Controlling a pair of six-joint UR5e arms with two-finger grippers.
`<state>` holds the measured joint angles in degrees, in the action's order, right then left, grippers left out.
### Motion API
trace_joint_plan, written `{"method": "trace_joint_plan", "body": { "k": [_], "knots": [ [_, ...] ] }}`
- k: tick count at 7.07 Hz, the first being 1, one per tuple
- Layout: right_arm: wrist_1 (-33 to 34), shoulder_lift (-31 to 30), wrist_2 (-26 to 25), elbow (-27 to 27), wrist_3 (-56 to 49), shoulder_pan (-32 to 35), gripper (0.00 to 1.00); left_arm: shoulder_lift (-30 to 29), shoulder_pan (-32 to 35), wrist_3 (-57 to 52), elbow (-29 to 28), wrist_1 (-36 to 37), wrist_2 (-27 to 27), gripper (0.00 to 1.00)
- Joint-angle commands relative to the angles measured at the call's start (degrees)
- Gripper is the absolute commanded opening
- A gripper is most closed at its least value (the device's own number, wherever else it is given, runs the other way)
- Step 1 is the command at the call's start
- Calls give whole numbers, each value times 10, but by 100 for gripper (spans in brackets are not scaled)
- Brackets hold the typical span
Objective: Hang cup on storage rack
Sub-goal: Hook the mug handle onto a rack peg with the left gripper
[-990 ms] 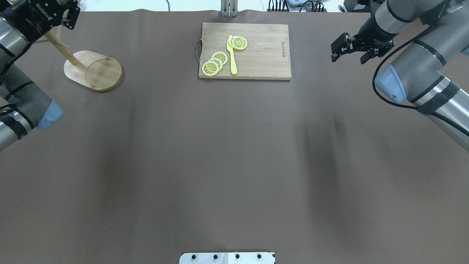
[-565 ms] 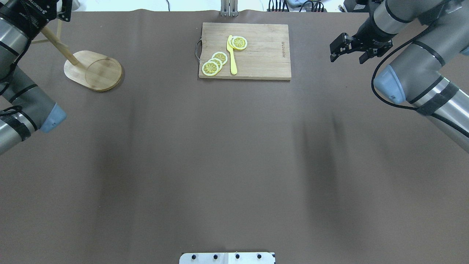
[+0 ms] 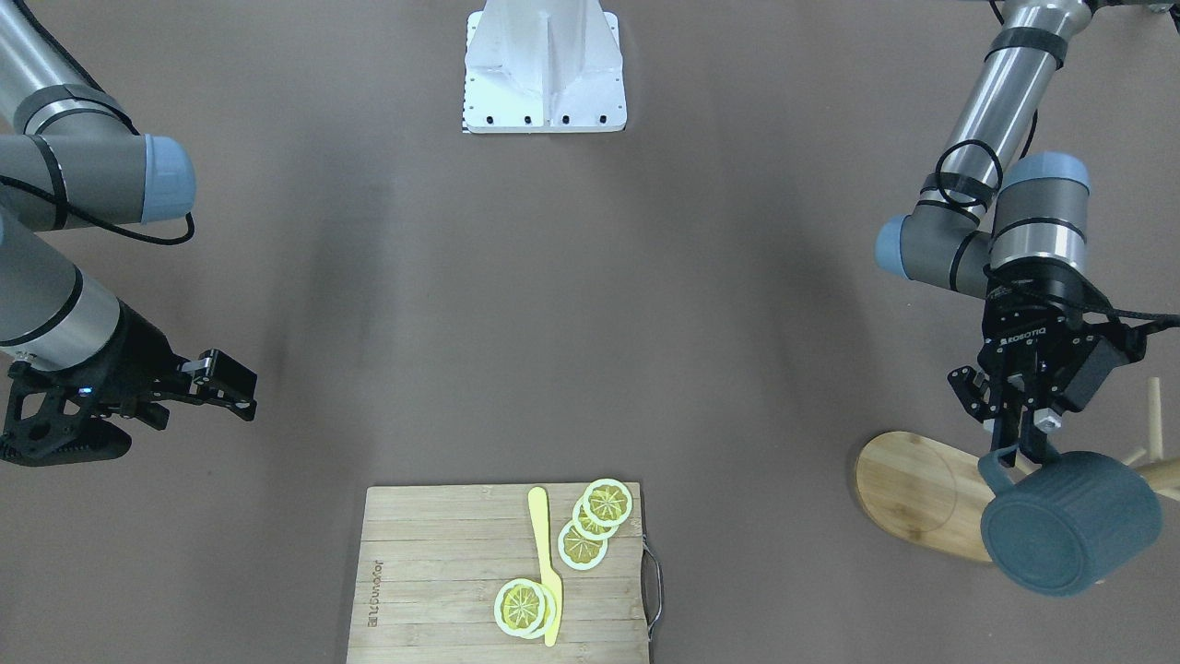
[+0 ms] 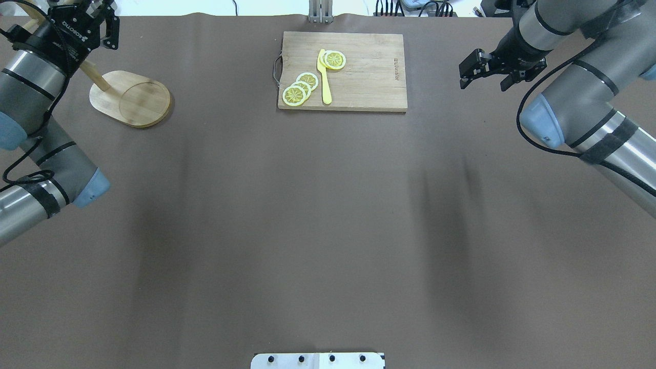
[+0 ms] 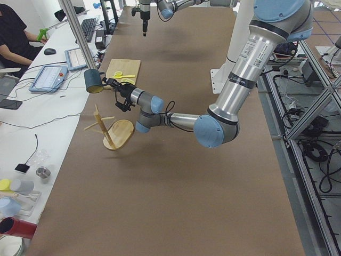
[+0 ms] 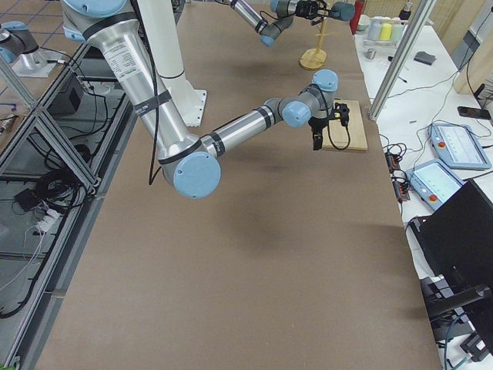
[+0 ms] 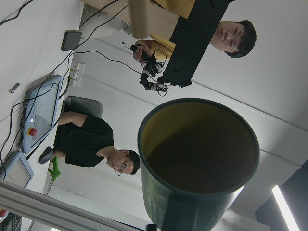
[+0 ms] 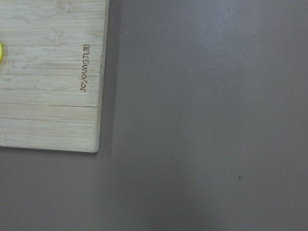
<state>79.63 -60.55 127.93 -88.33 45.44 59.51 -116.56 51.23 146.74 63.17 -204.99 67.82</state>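
ROBOTIQ-marked left gripper (image 3: pixel 1025 441): jaws clamped on the handle of the cup (image 3: pixel 1069 521). Cup is in the air, tipped on its side, above the storage rack (image 3: pixel 908 489), on no peg. Right gripper (image 4: pixel 484 82): jaws apart, empty, over the desk (image 4: pixel 328 230) beside the cutting board (image 8: pixel 48 72), engraved "Joyoung". Lemon slices (image 4: pixel 300 87) and yellow knife (image 4: pixel 324 77) lie on the board.

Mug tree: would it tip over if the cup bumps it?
Probably not: the mug tree stands on a wide oval base. But its pole is tall and thin, so a push near the top might rock it. The cup, held by the left gripper, looks big beside the pegs, so hanging could tug it sideways.
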Motion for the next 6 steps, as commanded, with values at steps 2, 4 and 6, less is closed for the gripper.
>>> {"method": "trace_joint_plan", "body": {
  "k": [2, 4, 6],
  "knots": [
    [0, 0, -7, 0, 0, -6, 100, 38, -7, 44, -3, -25, -2, 0],
    [0, 1, -8, -1, 0, -7, 100, 41, -7, 50, -6, -30, -4, 0],
    [1, 0, -8, -8, 10, -12, 100, 60, -7, 74, -7, -32, -2, 0]
  ]
}}
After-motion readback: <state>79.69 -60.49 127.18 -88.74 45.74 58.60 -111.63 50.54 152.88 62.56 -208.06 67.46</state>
